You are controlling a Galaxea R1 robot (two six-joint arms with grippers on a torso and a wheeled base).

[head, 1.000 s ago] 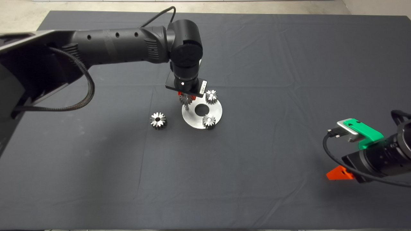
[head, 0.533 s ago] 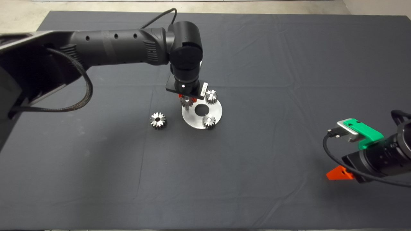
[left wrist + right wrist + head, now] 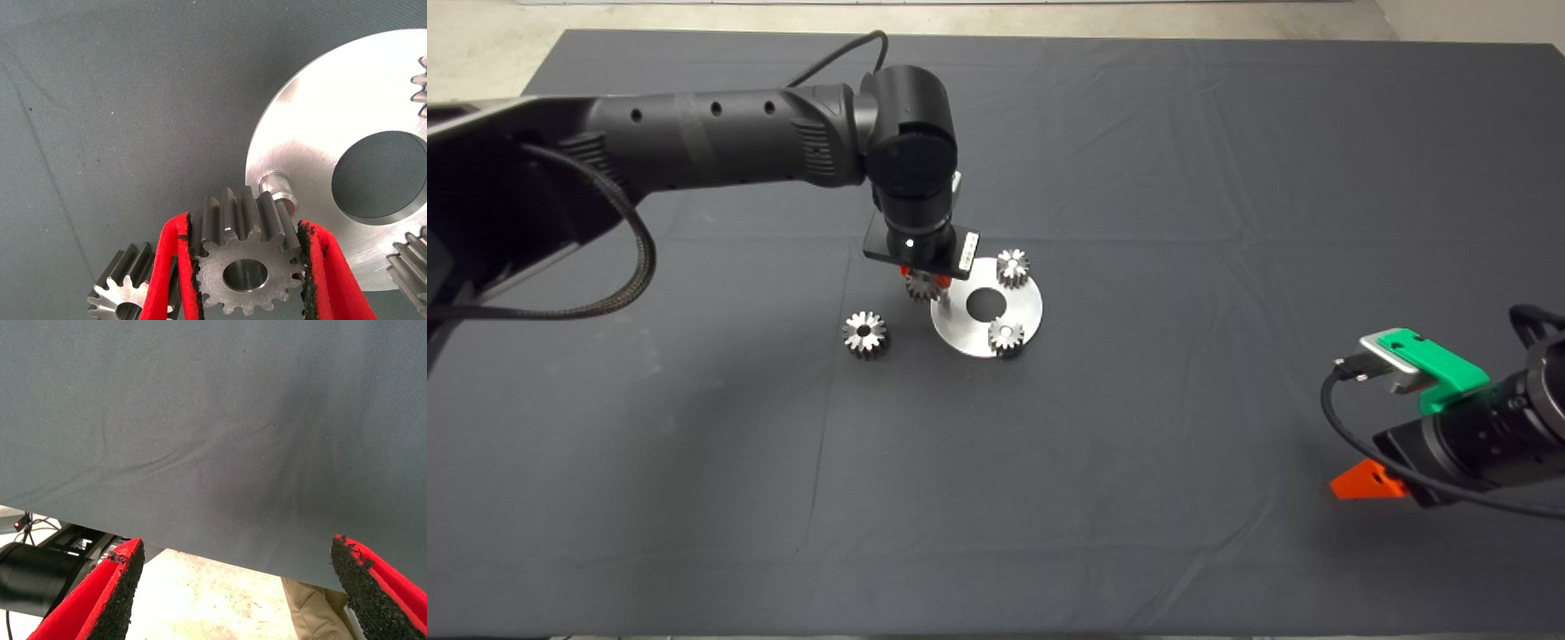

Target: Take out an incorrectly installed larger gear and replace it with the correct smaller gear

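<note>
Presently, item one: the smaller gear (image 3: 243, 273), steel, dull face, round bore, held between the red fingers (image 3: 170, 267) of the left end effector (image 3: 921, 278). The fingers are closed to the gear's width, pads pressed on the teeth at both sides. The gear is lifted clear of its bare peg (image 3: 275, 183), which stands just ahead of the fingertips at the rim of the round steel plate (image 3: 313, 120).

Item two: the larger gear (image 3: 864, 333), loose on the dark mat (image 3: 1138, 444), close beside the held gear on the side away from the plate; the left wrist view shows part of it next to one finger.

Item three: two further gears (image 3: 1012, 266) (image 3: 1006, 336), seated on the plate across its central hole from the left end effector.

Item four: the right end effector (image 3: 1369, 483), parked well apart at the desk's near edge, fingers spread wide and holding nothing; its wrist view shows only mat, floor, some black equipment and a person's leg.

Risks, as judged: the grip bears on tooth tips only, so the gear could rotate or slip out during carry. Setting it down too near could knock the larger gear. Later, a tilted smaller gear could jam on the peg instead of seating.
</note>
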